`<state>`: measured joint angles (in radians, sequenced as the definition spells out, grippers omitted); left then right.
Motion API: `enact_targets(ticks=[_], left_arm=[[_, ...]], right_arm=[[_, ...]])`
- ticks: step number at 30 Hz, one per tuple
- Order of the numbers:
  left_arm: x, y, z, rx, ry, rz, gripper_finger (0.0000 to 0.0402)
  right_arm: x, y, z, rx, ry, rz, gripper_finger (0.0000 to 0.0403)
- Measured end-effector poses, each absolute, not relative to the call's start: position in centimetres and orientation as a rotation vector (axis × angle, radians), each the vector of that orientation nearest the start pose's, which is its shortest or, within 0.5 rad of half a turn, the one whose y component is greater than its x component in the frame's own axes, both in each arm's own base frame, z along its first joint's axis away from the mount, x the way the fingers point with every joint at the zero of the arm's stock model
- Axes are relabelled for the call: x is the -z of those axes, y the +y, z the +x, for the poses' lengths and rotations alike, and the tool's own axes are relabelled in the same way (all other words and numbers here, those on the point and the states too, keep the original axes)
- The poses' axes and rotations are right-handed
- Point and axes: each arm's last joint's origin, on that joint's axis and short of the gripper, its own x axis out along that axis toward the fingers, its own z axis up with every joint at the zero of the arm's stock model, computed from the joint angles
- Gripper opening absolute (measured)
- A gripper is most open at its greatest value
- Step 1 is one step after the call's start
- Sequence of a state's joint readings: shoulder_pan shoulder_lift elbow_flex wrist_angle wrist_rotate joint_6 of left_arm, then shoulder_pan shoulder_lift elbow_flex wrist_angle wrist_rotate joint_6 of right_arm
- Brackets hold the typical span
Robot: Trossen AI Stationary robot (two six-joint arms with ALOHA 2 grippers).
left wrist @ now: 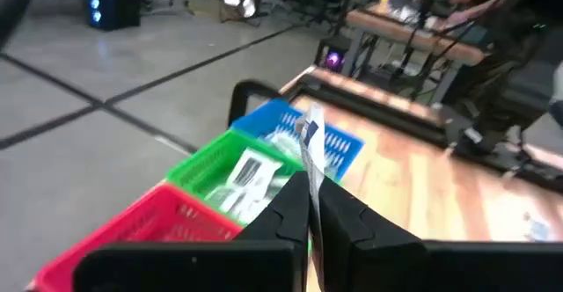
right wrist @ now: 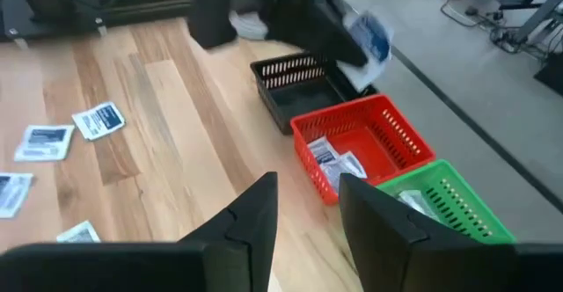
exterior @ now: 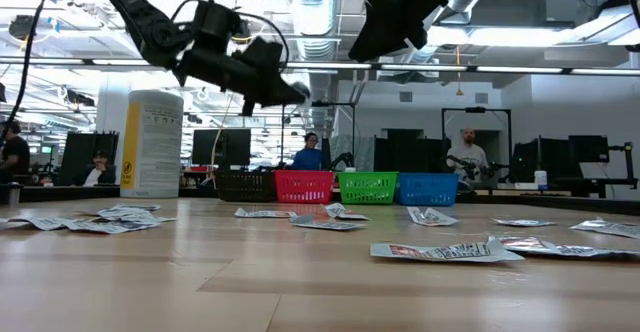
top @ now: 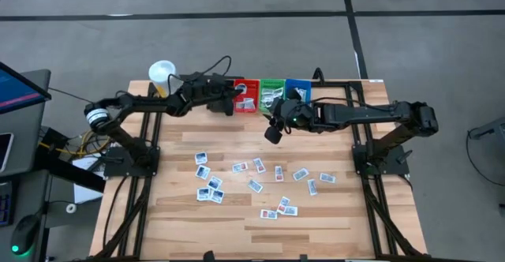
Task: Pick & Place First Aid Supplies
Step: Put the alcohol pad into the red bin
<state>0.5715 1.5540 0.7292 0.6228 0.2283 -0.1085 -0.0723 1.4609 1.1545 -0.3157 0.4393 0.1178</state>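
On the left we see a white-capped bottle standing at the far left corner of the tabletop, just behind the left arm. The left pincer hangs over the red bin and is closed on one packet, a white one with blue print standing upright between its fingers.

Past it we count four bins in a row along the far edge: a black bin, the red one, a green bin and a blue bin. The black one lies just to the left of the left pincer, largely hidden under that arm in the high view. In the right wrist view it looks bare inside; the red holds at least two packets and the green at least one. How many lie in the blue we cannot tell.

The right pincer hovers just in front of the green bin, raised off the tabletop, its fingers parted with nothing between them.

The loose first aid supplies lie on the near side of both pincers, spread in a band across the middle of the tabletop. We count roughly fifteen flat packets there: a cluster of about seven below the left pincer, the rest strung out below and to the right of the right pincer. Some overlap, so the count is approximate.

Neither pincer touches the scattered packets. The left arm's body crosses in front of the black bin.
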Motion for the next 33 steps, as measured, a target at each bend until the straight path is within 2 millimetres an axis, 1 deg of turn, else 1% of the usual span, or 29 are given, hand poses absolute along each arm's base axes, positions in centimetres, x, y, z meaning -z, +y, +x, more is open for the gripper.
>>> enact_targets(ticks=[3,7,11,18,28,33], left_arm=[[-19.3,17.4,27.5,-0.368,0.218,-0.209,0.0008],[-17.1,17.8,27.9,-0.368,0.280,-0.237,0.0010],[-15.8,18.0,28.1,-0.368,0.312,-0.253,0.0007],[-15.8,18.2,28.2,-0.398,0.299,-0.242,0.0020],[-16.1,18.2,28.3,-0.401,0.271,-0.229,0.0023],[-16.3,18.3,28.3,-0.402,0.262,-0.225,0.0050]], right_arm=[[-29.5,-3.5,31.7,0.529,0.584,0.005,0.0116],[-29.5,-3.5,31.8,0.529,0.584,0.005,0.0118],[-29.5,-3.5,31.8,0.529,0.584,0.005,0.0118],[-29.5,-3.5,31.8,0.529,0.584,0.006,0.0118],[-29.5,-3.5,31.8,0.532,0.576,0.040,0.0118],[-29.4,-3.5,31.8,0.515,0.576,0.057,0.0118]])
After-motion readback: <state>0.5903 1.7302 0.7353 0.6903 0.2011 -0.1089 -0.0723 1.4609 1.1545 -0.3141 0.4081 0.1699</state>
